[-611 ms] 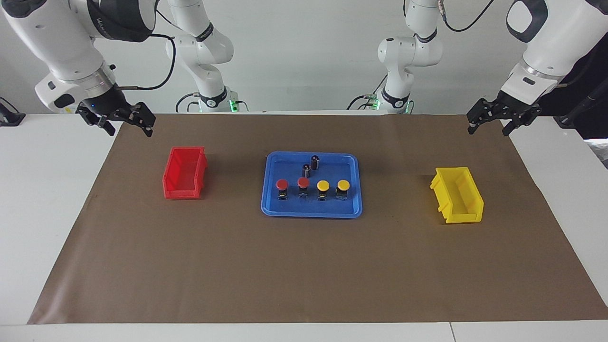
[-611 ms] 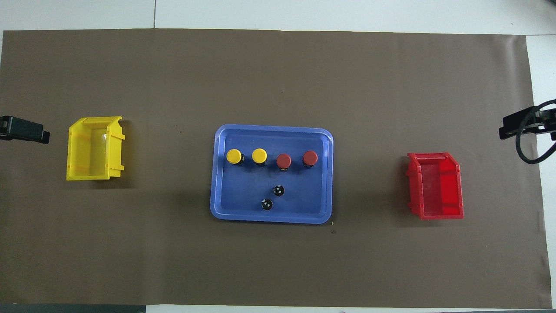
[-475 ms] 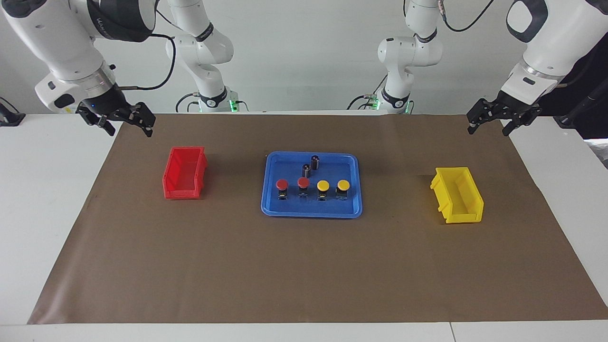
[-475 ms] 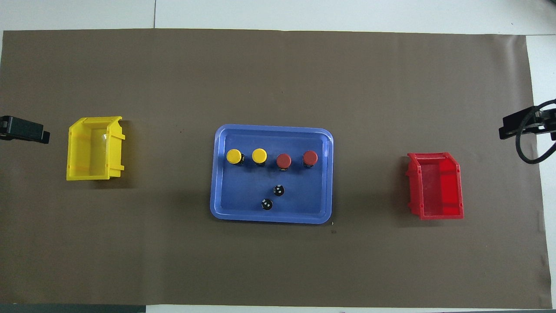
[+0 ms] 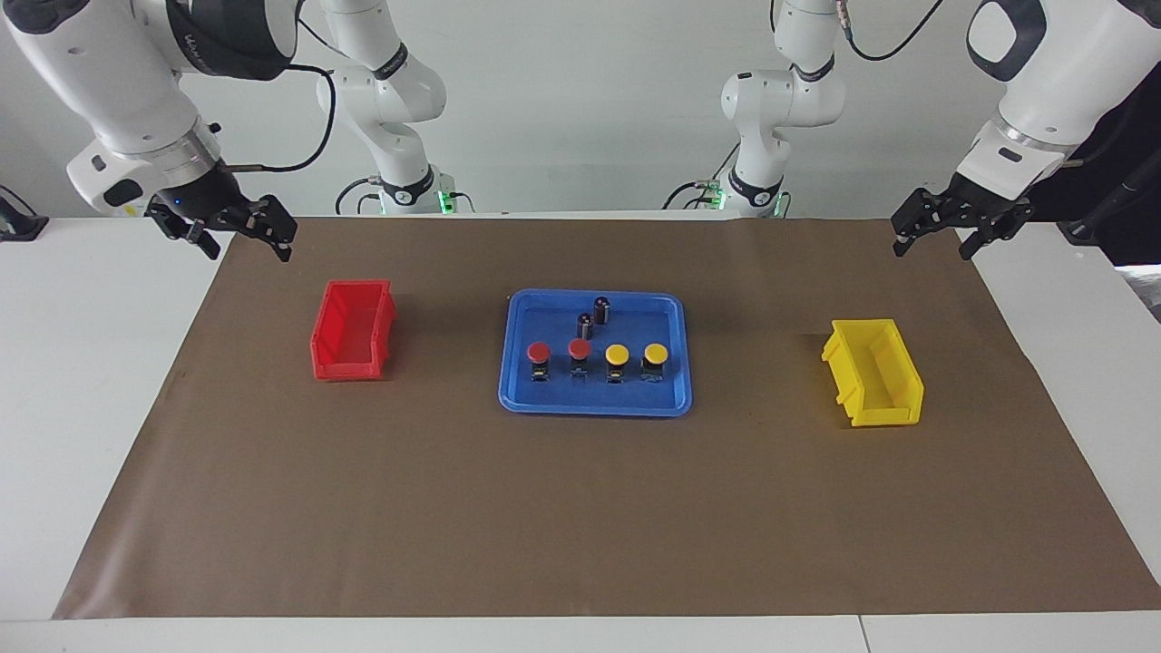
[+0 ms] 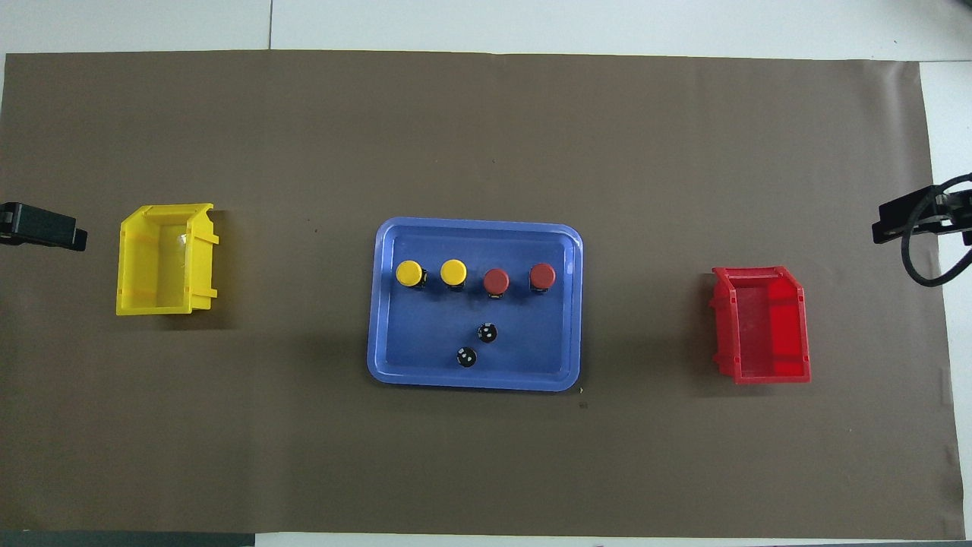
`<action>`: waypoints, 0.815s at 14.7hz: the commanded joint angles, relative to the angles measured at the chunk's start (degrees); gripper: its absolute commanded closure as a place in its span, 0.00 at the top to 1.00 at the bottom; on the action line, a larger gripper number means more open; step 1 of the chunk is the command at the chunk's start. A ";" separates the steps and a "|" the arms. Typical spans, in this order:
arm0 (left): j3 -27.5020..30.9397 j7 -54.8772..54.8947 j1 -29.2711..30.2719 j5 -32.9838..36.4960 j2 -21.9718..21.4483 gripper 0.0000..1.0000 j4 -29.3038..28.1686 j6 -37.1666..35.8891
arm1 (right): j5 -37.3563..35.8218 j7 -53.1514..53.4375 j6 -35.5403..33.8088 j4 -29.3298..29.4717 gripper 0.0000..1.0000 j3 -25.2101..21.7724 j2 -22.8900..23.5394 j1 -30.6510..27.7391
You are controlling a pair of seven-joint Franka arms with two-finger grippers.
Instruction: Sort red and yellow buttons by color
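Two red buttons [image 5: 539,351] [image 5: 579,348] and two yellow buttons [image 5: 617,354] [image 5: 655,352] stand in one row in the blue tray [image 5: 594,408]. In the overhead view the yellow buttons [image 6: 409,273] [image 6: 453,272] are toward the left arm's end of the row, and the red buttons [image 6: 496,280] [image 6: 542,275] toward the right arm's end. My right gripper [image 5: 247,243] is open and empty, raised over the mat's edge near the red bin [image 5: 349,369]. My left gripper [image 5: 931,245] is open and empty, raised over the mat's edge near the yellow bin [image 5: 875,413]. Both arms wait.
Two dark upright cylinders [image 5: 601,308] [image 5: 585,324] stand in the tray, nearer to the robots than the buttons. The red bin [image 6: 762,324] sits toward the right arm's end, the yellow bin [image 6: 163,258] toward the left arm's end. A brown mat [image 5: 580,508] covers the table.
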 commanded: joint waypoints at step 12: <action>-0.35 0.80 0.44 0.58 -0.24 1.00 -0.18 -0.68 | 2.71 13.89 -2.52 16.76 1.00 1.37 13.34 13.85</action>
